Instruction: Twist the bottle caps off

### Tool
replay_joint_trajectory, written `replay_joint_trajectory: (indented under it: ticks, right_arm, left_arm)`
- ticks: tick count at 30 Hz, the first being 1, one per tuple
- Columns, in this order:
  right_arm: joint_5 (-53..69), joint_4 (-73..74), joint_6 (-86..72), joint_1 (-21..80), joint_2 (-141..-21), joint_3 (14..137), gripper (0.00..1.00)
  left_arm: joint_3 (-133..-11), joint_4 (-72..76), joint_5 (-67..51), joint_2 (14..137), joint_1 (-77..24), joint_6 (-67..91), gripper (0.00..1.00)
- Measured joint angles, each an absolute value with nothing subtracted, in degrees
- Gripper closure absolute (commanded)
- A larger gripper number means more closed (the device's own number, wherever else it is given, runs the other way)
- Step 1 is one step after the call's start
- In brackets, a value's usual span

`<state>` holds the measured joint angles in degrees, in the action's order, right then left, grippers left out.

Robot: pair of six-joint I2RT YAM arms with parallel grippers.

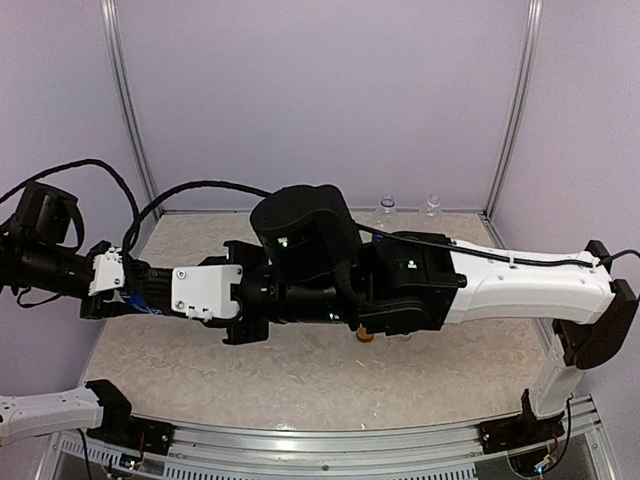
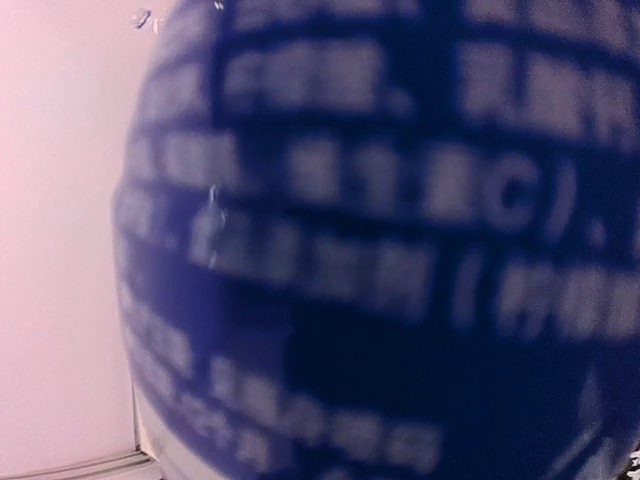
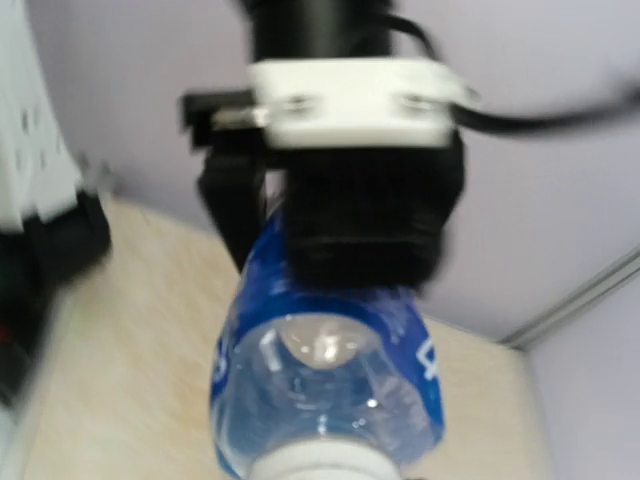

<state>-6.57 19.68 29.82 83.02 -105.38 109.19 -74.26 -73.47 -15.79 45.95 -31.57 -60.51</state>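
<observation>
- Top: left gripper (image 1: pixel 112 285) clamps one blue-labelled bottle (image 1: pixel 143 297) at 9 o'clock; right gripper (image 1: pixel 160 290) at its end, spread unclear. Two clear bottles (image 1: pixel 388 207), (image 1: pixel 432 205) at 12–1 o'clock; one orange bottle's base mid-table.
- Left wrist: one blue label (image 2: pixel 380 260) fills the view.
- Right wrist: that bottle's whitish rim (image 3: pixel 320 462) at 6 o'clock.

My overhead camera looked down from behind the arms (image 1: pixel 330 270) over the whole bench (image 1: pixel 300 385). My left wrist camera sat almost against a blue-labelled bottle (image 2: pixel 400 250), blurred; my right wrist camera faced that bottle close, neck-first.
</observation>
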Motion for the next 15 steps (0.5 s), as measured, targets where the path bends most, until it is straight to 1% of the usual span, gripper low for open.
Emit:
replay_joint_trajectory:
  ticks: [2,5,8,12,13,14,15]
  right_arm:
    - [-11.6,16.9,38.2,85.6,-104.6,106.2,1.0]
    - [-18.2,7.0,54.7,88.9,-102.6,97.2,1.0]
    - [-20.9,4.6,62.0,89.9,-102.9,96.0,1.0]
    - [-23.0,3.6,67.8,90.0,-103.4,95.9,1.0]
    - [-23.6,3.0,68.8,90.0,-103.5,95.7,0.92]
    - [-24.2,2.4,69.6,90.0,-103.6,95.5,0.68]
    - [-24.9,1.4,70.2,90.0,-103.7,94.9,0.42]
  left_arm:
    - [-74.3,-75.7,-17.5,46.1,-31.6,-61.1,0.56]
    - [-74.2,-78.2,-19.0,46.3,-32.3,-62.5,0.56]
    - [-74.0,-79.4,-18.8,46.7,-32.4,-63.3,0.56]
    - [-74.0,-78.9,-17.4,46.6,-32.4,-63.2,0.56]
    - [-74.0,-78.7,-17.0,46.5,-32.4,-63.1,0.56]
    - [-73.9,-78.4,-16.5,46.5,-32.4,-63.0,0.56]
    - [-73.6,-77.8,-16.1,46.4,-32.4,-62.9,0.56]
